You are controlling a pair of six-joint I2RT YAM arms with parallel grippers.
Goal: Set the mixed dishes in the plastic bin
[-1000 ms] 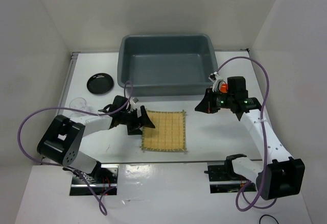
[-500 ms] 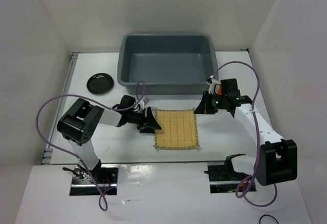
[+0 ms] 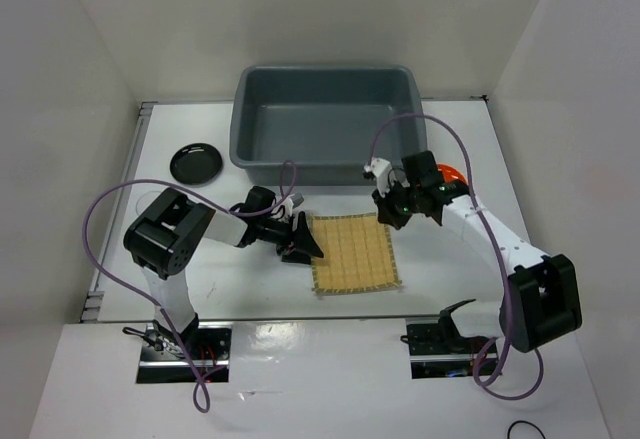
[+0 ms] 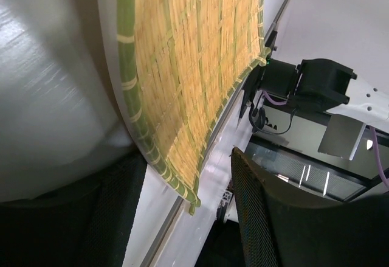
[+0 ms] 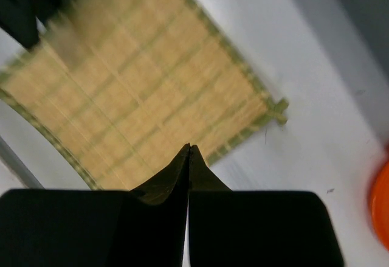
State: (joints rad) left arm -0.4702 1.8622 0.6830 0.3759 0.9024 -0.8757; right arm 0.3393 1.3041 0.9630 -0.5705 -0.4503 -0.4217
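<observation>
The tan woven mat (image 3: 355, 252) lies flat on the table in front of the grey plastic bin (image 3: 325, 119). My left gripper (image 3: 300, 240) is open at the mat's left edge. In the left wrist view the mat (image 4: 182, 66) has its edge and corner between the spread fingers (image 4: 267, 218). My right gripper (image 3: 386, 210) is shut, over the mat's far right corner; its fingertips (image 5: 189, 151) meet above the mat (image 5: 140, 103). The orange plate (image 3: 451, 173) sits right of it and shows in the right wrist view (image 5: 382, 201). The black plate (image 3: 196, 163) lies far left. I cannot make out the glasses.
The bin's near wall (image 5: 358, 17) stands just beyond the right gripper. Purple cables (image 3: 100, 219) loop over the table on both sides. White walls close in the table on the left, back and right.
My left gripper has moved right and the mat has slid right with it. My right gripper has turned above the mat's far right corner, uncovering more of the orange plate.
</observation>
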